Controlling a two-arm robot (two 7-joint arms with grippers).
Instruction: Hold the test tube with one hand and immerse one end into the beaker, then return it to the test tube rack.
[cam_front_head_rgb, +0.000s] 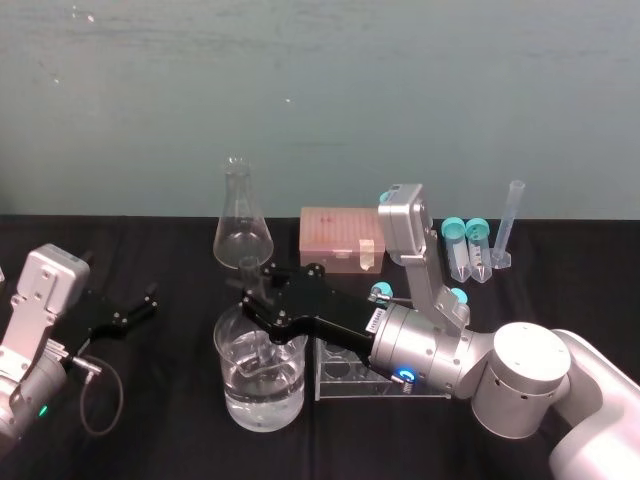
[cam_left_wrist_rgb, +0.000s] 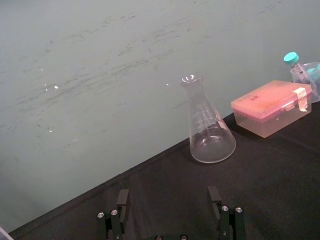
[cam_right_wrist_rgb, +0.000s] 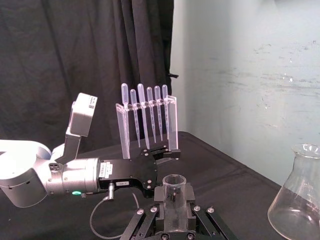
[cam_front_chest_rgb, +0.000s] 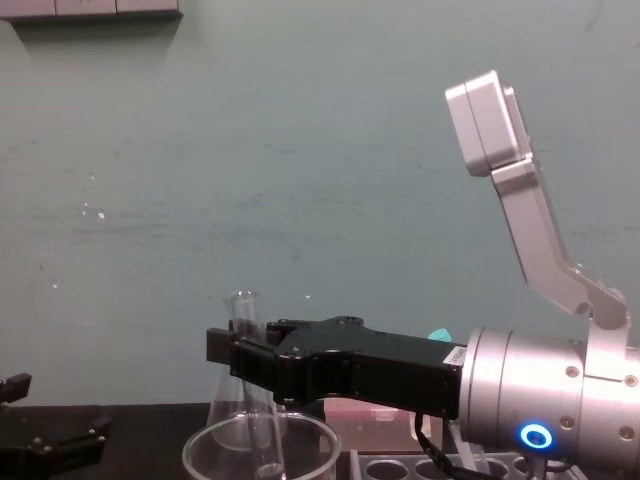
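Gripping the test tube (cam_right_wrist_rgb: 174, 186) upright, the right end effector (cam_front_head_rgb: 255, 300) hangs over the beaker (cam_front_head_rgb: 231, 385) beside the test tube rack (cam_front_head_rgb: 342, 377), the tube's lower end inside the glass. Well apart, the left end effector (cam_front_head_rgb: 140, 303) rests spread wide above the worktop (cam_front_head_rgb: 170, 440).

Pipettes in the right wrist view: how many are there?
6 pipettes, hanging side by side in one clear stand beyond the left gripper; the right gripper holds the test tube nearer. None seems hidden.
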